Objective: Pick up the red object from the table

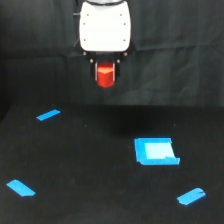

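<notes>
Near the top of the exterior view, at about twelve o'clock from the middle of the picture, the gripper (105, 75) hangs under the white body of the arm (105, 26), and the red object (105, 76) sits between its two dark fingers (95, 71). The fingers stand close on both sides of the block, so I judge that the pincer is closed on it and is holding it. The block is seen in front of the black cloth backdrop (190, 55), well above the table (80, 165), and nothing under it touches it, so it seems to be lifted free of the surface. On the table itself lie only other things: a flat blue square piece (155, 151) at about five o'clock from the centre, one blue tape strip (48, 115) at about ten o'clock, another blue strip (20, 188) at about eight o'clock near the edge, and a third strip (191, 196) at about five o'clock in the near right corner. As far as this one view shows, the main part of the task is done, because the block is up in the grasp. What is left, in my judgement, is only to keep the hold firm, since a short stubby block may slip if the fingers press only on a small part of it.
</notes>
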{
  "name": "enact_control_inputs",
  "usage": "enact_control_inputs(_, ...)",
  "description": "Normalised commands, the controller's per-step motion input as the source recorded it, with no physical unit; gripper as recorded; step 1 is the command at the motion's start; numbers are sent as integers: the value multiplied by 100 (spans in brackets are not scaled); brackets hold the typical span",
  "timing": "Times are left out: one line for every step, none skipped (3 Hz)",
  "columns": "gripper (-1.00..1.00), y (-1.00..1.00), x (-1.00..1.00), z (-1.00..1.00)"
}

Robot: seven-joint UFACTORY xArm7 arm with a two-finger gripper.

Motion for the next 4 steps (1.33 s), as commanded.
enact_control_inputs(-97,2,-1,10)
enact_control_inputs(-97,9,2,5)
enact_control_inputs(-98,5,-2,6)
enact_control_inputs(-98,7,-1,1)
